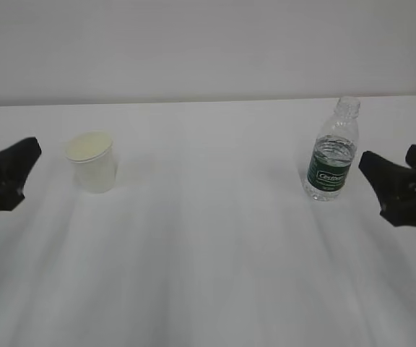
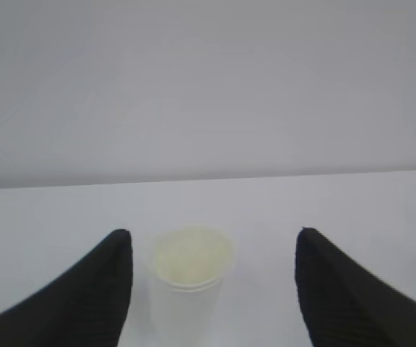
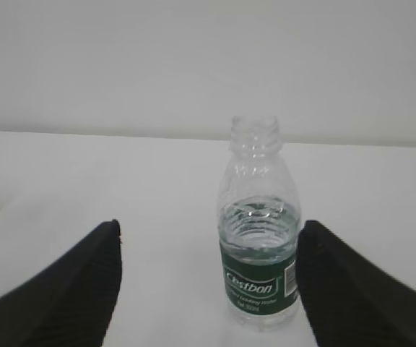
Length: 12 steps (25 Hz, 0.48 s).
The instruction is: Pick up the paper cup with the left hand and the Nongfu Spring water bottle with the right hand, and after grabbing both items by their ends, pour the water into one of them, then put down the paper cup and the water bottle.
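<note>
White desk [image 1: 208,275]; paper cup [image 1: 92,162] standing at left, C'estbon water bottle [image 1: 331,153] at right; left hand [image 1: 11,173] and right hand [image 1: 399,189] wide open, empty; nothing grasped yet, pouring probably all ahead.

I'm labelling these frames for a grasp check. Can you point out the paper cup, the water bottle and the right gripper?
paper cup [image 1: 94,173], exterior view, on its white side wall.
water bottle [image 3: 259,288], right wrist view, on its dark green label.
right gripper [image 1: 390,163], exterior view, midway between its open fingertips.
</note>
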Available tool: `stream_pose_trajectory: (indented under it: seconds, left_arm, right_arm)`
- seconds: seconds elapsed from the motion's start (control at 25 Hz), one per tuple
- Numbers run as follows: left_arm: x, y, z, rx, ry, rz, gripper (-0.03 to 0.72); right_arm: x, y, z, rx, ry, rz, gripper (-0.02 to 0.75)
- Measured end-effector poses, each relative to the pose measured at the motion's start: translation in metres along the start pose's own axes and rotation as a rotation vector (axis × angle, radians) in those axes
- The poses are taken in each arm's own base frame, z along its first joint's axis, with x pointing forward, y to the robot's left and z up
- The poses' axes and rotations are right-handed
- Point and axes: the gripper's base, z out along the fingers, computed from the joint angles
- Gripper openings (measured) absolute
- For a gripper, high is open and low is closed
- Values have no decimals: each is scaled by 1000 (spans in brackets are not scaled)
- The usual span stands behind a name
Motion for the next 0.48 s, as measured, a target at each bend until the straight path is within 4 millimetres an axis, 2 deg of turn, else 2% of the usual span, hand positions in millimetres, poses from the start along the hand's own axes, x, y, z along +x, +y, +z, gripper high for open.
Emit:
stream_pose_trajectory:
  seconds: [0.24, 0.48]
  left_arm:
    - [34, 2, 6, 15, 128, -25, 498]
    - [53, 4, 10, 4, 208, -22, 495]
  right_arm:
    - [43, -4, 6, 22, 127, 13, 573]
    - [57, -7, 14, 27, 182, -16, 573]
